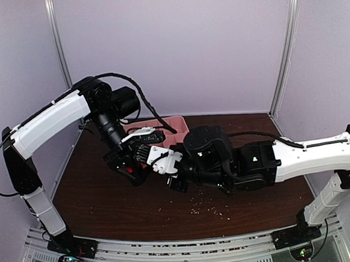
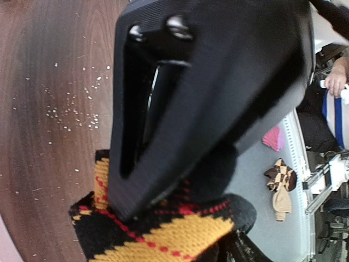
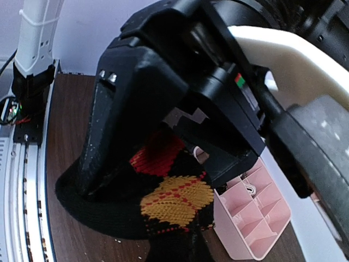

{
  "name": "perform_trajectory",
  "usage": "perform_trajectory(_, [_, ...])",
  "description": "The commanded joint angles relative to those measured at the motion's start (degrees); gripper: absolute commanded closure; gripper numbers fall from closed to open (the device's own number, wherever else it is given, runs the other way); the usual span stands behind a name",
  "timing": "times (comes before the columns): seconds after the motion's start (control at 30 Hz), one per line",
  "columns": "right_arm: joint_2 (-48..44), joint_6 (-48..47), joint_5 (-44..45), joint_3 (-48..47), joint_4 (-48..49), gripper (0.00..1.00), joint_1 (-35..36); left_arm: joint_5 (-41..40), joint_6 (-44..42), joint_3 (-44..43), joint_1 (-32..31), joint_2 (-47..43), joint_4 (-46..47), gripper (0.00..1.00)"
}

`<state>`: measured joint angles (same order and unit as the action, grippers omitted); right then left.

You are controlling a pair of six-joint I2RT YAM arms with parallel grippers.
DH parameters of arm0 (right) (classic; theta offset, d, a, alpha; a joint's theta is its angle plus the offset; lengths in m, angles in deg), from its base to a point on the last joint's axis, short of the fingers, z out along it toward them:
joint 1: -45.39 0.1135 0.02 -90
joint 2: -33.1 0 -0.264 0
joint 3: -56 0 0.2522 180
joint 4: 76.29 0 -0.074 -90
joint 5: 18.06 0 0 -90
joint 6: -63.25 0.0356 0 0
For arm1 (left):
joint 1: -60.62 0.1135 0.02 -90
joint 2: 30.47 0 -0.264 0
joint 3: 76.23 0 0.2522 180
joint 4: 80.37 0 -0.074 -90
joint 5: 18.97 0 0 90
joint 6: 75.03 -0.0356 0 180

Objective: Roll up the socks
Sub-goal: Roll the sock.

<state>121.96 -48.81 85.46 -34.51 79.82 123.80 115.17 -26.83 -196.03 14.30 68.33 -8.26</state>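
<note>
Reaching down from the table's left edge with the left gripper; jaw gap impossible to tell. Stretching high across from the right edge with the right gripper, pinched tight on the black argyle sock at mid-table, just in front of the pink tray. Bunched up, long axis unreadable, largely hidden under the fingers.

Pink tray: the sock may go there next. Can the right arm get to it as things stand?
Probably yes: the pink tray lies just beyond the right tool, which is shut on the black argyle sock. The left tool sits close alongside and may have to pull back first.
</note>
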Motion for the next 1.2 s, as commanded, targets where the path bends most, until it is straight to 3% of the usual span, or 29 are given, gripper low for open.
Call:
perform_trajectory(0.0, [-2.38, 10.86, 3.04, 4.23, 4.51, 1.00, -1.62, 1.42, -2.47, -2.34, -0.39, -3.22, -0.64, 0.49])
perform_trajectory(0.1, [-3.42, 14.88, 0.22, 6.02, 7.71, 1.00, -1.89, 0.95, -2.96, -2.13, -0.38, -3.92, 0.82, 0.55])
perform_trajectory(0.3, [-4.78, 24.08, -5.43, 8.92, 12.03, 1.00, -3.61, -5.71, -1.18, -0.68, -0.34, -7.12, 6.46, 0.55])
perform_trajectory(0.5, [-6.75, 35.60, -13.23, 14.33, 22.89, 1.00, -6.07, -9.50, 2.89, 3.55, -0.34, -11.95, 17.06, 0.59])
perform_trajectory(0.8, [-6.70, 43.26, -15.52, 22.25, 46.45, 1.00, -6.34, -0.24, 2.97, 3.99, -0.14, -8.97, 13.49, 0.76])
perform_trajectory(0.97, [-5.53, 44.46, -15.72, 25.62, 59.10, 1.00, -6.34, 5.59, 5.90, 3.21, 3.48, -8.93, 15.51, 1.00])
perform_trajectory(1.1, [-4.01, 44.77, -16.72, 24.51, 59.53, 1.00, -6.26, 14.25, 7.24, 1.81, 7.21, -8.40, 15.29, 1.00])
perform_trajectory(1.17, [-3.85, 45.56, -15.42, 25.11, 60.45, 0.85, -6.26, 17.32, 7.62, 1.63, 8.42, -8.27, 15.27, 1.00])
